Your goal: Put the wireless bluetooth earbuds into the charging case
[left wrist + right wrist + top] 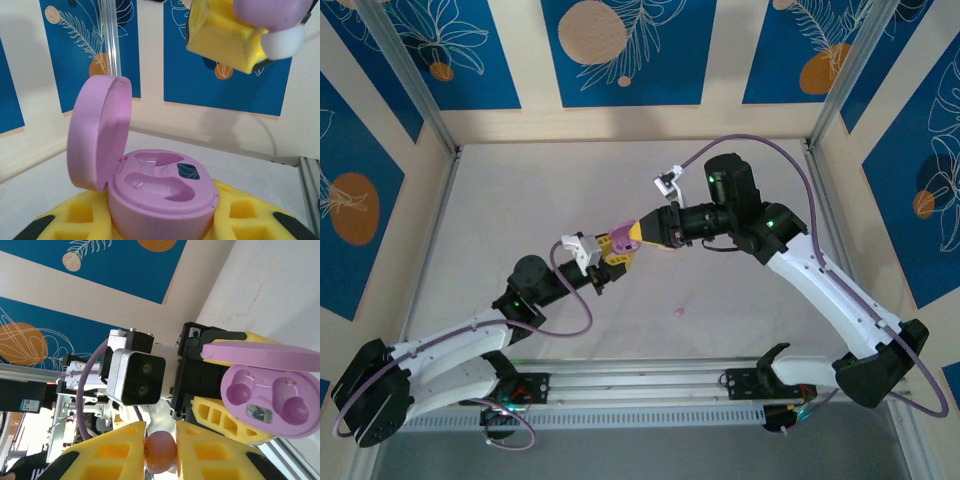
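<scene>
Framing pale table (520,190), blue panels (625,50) (stray earbud (678,312))

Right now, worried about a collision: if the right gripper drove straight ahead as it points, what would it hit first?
Likely the left arm's wrist camera, not the open charging case beside it; depth is unclear.

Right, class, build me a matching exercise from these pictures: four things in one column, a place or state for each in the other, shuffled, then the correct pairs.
Things
1. charging case
2. lid
3. raised earbud
4. loose purple bud

Places or states
A. lying on the table
B. pinched in the fingers of the right gripper
C. swung up, open
D. held in the fingers of the left gripper, both sockets empty

Pairs: 1-D, 2-C, 3-B, 4-A
</scene>
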{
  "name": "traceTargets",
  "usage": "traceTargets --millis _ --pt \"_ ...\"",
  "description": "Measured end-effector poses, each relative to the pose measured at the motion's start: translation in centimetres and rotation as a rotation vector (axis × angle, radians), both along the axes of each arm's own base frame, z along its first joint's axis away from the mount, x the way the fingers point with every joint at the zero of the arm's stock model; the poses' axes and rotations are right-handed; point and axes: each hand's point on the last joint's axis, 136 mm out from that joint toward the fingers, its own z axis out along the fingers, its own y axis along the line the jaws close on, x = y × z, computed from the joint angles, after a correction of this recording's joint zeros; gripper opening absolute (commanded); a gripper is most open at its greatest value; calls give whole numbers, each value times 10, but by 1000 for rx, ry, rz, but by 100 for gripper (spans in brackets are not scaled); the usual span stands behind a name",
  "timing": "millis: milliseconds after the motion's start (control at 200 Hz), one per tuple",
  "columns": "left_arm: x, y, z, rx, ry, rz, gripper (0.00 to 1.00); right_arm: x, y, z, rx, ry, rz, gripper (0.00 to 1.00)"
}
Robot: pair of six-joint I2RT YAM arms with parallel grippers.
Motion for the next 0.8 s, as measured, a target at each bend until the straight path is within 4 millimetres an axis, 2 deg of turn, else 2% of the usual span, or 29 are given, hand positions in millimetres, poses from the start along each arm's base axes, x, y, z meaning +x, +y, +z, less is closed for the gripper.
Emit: traceTargets --millis 300,575,795 --pt "-5 1 -5 -5 -12 -20 26 3 -2 -10 -44 1 -30 20" --pt "-9 -1 -2 -14 -27 -42 26 0 -2 -16 -69 -7 -25 20" --pt "-12 -1 0 -18 -32 -56 26 9 -1 -30 -115 -7 -44 20"
